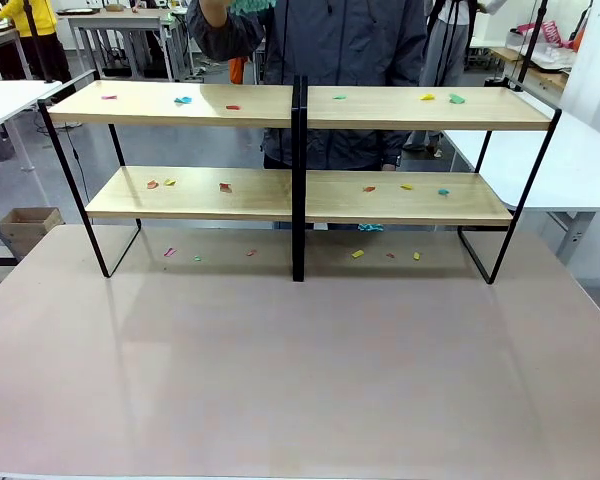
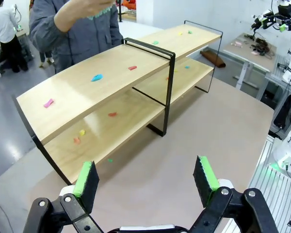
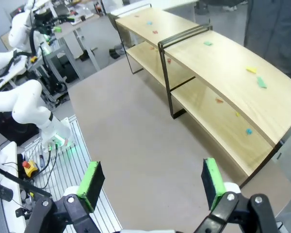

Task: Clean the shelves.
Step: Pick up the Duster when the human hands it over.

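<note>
The left gripper point(image 2: 145, 170) hung above the table point(image 2: 184, 145) in the left wrist view, its green-padded jaws wide apart with nothing between them. The right gripper point(image 3: 153, 177) hung above the tabletop in the right wrist view, its jaws also spread and empty.

From the front camera, the near half of the beige table lay bare at six o'clock. The shelves point(image 1: 300, 190) stood upright on the table's far part, running from nine o'clock to three o'clock across the picture. Their black centre divider point(image 1: 298, 180) was just above the picture's middle, toward twelve o'clock.

Small coloured scraps point(image 1: 183, 100) were scattered over both light-wood boards:
- **Top board:** pink, blue and red ones lay on the nine o'clock side of the divider, and green, yellow and green ones on the three o'clock side.
- **Lower board:** orange, yellow and red pieces lay toward nine o'clock, and orange, yellow and blue pieces toward three o'clock.
- **Tabletop under the rack:** a loose row of more scraps lay between the frame's legs.

Behind the rack, at twelve o'clock, a person point(image 1: 350, 60) in a dark grey jacket stood close to its far side. In the left wrist view one hand point(image 2: 82, 9) was raised at eleven o'clock with something teal at it, though I could not tell what. A cardboard box point(image 1: 25, 225) sat on the floor at nine o'clock, and a white side table point(image 1: 580, 160) stood at three o'clock.
</note>
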`<state>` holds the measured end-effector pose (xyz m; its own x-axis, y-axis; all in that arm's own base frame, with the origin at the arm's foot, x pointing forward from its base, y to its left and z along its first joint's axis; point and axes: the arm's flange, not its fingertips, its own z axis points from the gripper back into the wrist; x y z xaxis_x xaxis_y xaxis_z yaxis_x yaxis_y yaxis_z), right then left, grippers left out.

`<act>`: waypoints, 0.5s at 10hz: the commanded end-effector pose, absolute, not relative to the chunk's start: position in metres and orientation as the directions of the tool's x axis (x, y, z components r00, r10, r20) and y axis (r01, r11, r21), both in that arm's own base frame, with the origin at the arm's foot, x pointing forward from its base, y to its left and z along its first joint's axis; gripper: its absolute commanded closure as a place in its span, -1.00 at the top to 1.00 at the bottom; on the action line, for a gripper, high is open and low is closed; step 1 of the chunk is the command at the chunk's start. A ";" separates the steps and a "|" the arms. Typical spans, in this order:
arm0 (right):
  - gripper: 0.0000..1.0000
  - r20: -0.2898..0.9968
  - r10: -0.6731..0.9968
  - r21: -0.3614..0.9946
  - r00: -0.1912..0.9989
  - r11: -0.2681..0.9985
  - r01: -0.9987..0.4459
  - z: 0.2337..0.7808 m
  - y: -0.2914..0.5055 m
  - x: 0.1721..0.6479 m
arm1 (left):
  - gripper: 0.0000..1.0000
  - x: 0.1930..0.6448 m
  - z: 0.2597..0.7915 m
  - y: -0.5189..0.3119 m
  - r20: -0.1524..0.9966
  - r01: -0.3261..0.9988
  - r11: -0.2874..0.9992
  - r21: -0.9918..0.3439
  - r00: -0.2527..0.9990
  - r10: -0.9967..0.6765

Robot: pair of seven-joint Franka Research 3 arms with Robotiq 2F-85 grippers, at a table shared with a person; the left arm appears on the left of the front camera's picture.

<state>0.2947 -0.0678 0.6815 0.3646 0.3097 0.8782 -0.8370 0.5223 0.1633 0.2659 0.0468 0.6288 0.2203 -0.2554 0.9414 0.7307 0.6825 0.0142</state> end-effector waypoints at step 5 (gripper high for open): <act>1.00 0.873 0.240 0.188 0.425 0.638 -0.747 0.683 -0.085 0.285 | 1.00 0.266 0.607 0.040 0.943 0.747 0.665 -0.004 0.224 -0.247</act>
<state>0.2871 -0.0871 0.6858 0.3946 0.2691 0.8786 -0.7795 0.6043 0.1650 0.2704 0.0449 0.6248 0.2289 -0.2519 0.9403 0.7413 0.6712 -0.0006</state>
